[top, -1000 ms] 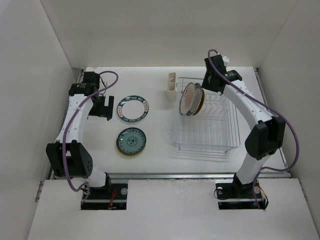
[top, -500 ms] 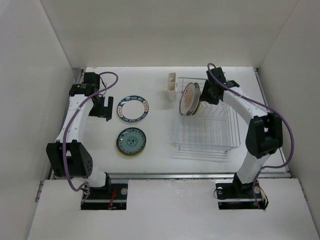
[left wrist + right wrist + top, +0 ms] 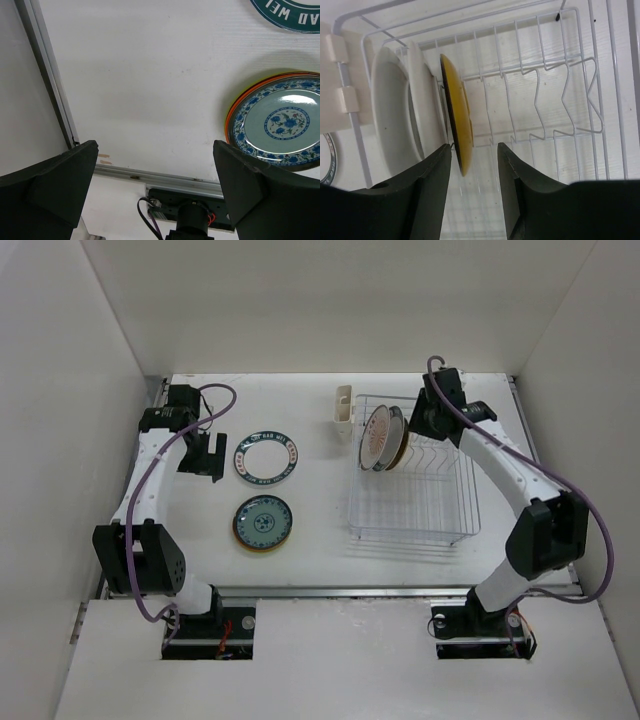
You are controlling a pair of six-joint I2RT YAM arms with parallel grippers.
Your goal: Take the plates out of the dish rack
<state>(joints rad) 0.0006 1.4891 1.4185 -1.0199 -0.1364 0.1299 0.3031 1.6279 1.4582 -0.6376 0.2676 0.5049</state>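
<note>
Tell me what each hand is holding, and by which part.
Nothing is held. The left hand is open and empty; the right hand is just short of the yellow plate in the dish rack, fingers not closed on it.

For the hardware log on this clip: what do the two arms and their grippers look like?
The left arm and right arm have white curved links with black joint housings. A purple cable loops along each. The left gripper and right gripper have matte black, wedge-shaped fingers.
</note>
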